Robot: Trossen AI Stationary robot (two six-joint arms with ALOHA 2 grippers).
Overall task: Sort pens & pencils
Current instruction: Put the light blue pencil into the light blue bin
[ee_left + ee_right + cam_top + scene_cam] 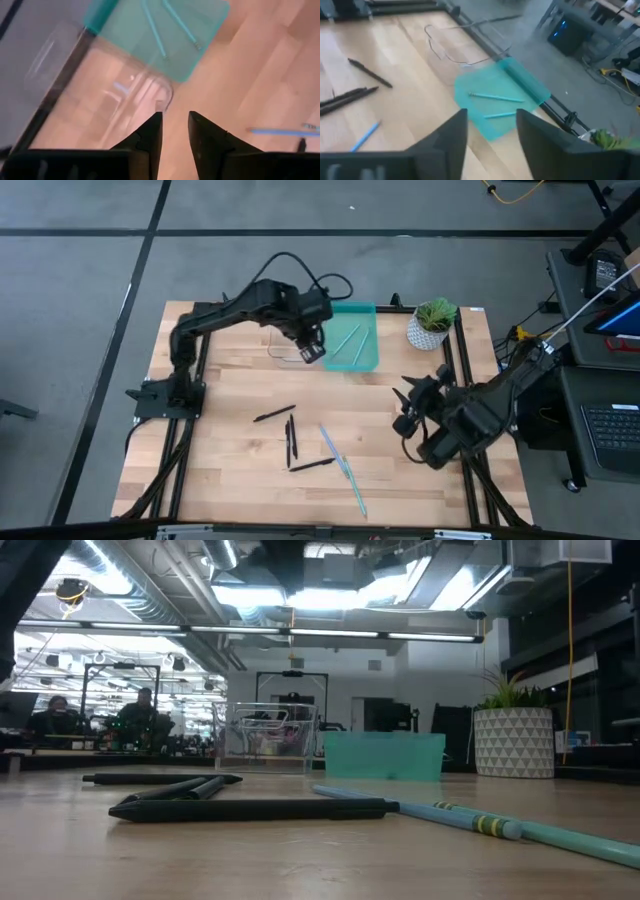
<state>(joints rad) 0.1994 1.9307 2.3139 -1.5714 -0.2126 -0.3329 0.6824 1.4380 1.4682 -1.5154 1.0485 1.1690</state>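
Risk: left gripper (312, 352), fingers slightly apart, empty over clear plastic bin (285, 348) at 12 o'clock; right gripper (490, 131) spread, empty. Could clip bin rim, mix black pens (291, 440) into teal tray (372, 352).

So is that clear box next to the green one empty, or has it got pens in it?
Empty. The clear box shows only bare wood through it, while the green tray holds two teal sticks. All the black pens lie on the table.

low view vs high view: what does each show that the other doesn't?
Only low: people at desks in the room behind, ceiling lights.
Only high: right arm, its tool at the table's right side, two teal sticks inside the teal tray.
Both: black sticks, teal tray, potted plant.
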